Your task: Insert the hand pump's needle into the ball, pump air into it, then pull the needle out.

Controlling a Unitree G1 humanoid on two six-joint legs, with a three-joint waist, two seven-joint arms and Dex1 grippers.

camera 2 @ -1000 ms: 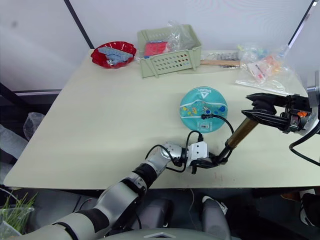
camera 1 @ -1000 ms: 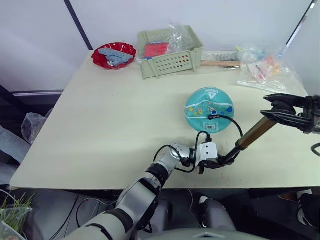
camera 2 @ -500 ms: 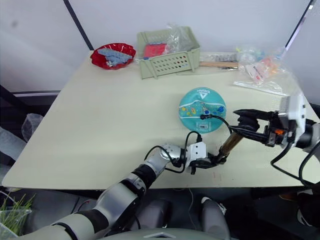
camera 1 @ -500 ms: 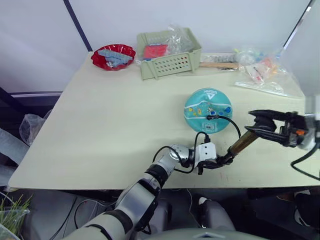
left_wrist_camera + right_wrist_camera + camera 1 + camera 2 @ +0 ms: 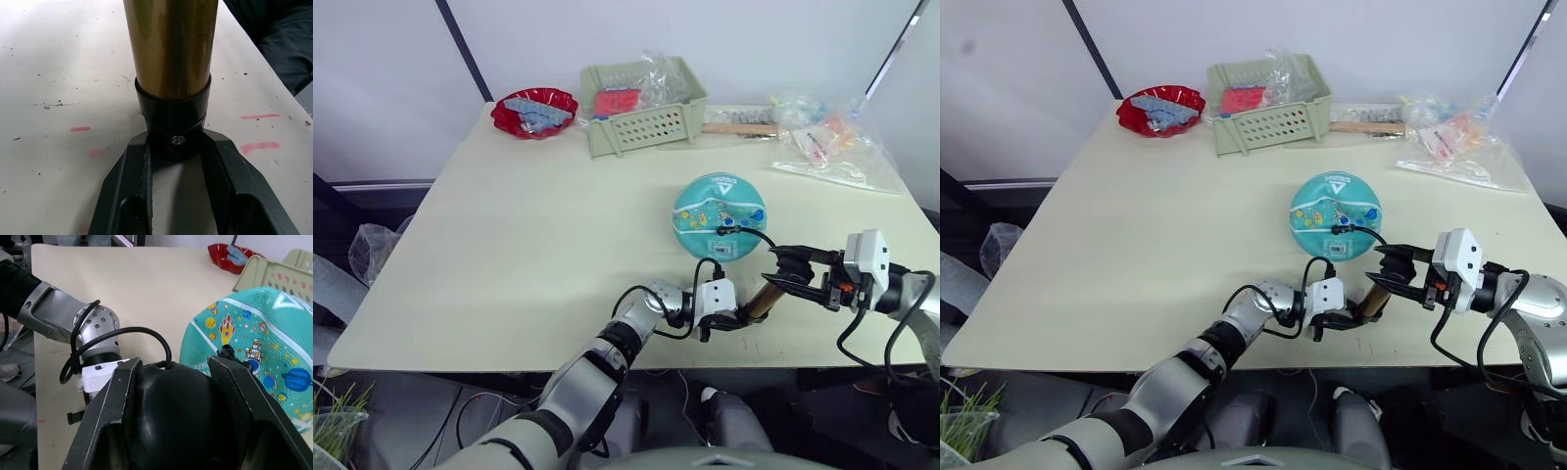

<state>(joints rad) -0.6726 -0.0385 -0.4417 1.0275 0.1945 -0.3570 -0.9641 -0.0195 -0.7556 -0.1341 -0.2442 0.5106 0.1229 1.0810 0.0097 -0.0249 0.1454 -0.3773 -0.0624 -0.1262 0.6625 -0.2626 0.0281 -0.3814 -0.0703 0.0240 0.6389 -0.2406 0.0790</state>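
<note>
My left gripper (image 5: pixel 176 147) clamping pump (image 5: pixel 760 302) by black bottom cap, fingers (image 5: pixel 124 191) pinching it at table (image 5: pixel 529 245) front edge. My right gripper (image 5: pixel 176 377) gripping black top handle. Pump body: smooth bronze metal, standing tilted between both grippers. Hose (image 5: pixel 756 235) arcing up to needle (image 5: pixel 726 229), sitting in ball (image 5: pixel 722 214). Right wrist view showing teal pebbled skin, rocket prints; left wrist view showing screw in cap, red marks on table.

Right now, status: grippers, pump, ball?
Left gripper shut on hand pump base cap. Right gripper shut on pump's black handle. Hose runs to needle, seated in ball. Nothing in the way.
</note>
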